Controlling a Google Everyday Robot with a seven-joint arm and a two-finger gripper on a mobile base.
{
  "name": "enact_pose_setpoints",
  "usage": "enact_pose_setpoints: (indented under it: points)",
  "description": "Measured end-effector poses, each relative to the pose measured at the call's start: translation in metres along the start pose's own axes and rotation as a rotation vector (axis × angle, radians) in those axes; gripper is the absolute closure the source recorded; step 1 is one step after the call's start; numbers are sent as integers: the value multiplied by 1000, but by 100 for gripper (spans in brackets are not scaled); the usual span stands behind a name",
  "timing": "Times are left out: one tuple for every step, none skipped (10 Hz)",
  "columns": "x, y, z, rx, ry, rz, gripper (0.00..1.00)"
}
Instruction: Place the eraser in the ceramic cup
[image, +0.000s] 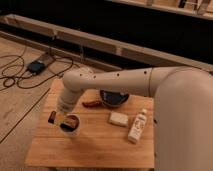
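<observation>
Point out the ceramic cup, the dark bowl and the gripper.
ceramic cup (71, 131): camera view, pale outer wall, front left of the table.
dark bowl (114, 99): camera view, its inside, behind the whitish block.
gripper (61, 120): camera view, its tip, directly over the cup's left rim.

Gripper (61, 119) over ceramic cup (70, 127) at table (95, 150) left, eraser (53, 118) at cup's left rim; bowl (114, 99) behind, elongated item (91, 104) left of it, flat block (118, 119) and bottle (137, 126) right.
</observation>
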Motion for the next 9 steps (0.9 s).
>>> enact_pose_setpoints:
  points:
    - [1,0,0,-1,-2,1,29]
    - [2,-1,1,-1,-6,2,22]
    - [2,-2,1,-2,-9,2,20]
    - [3,-2,1,-1,-11,1,20]
    - [3,-2,0,-1,-15,-1,20]
    - [2,-2,-1,0,-18,-4,20]
    - [2,-2,-2,2,-23,-7,20]
    - [1,-3,-5,7,-29,-11,20]
    - [1,-5,-8,16,-35,-11,20]
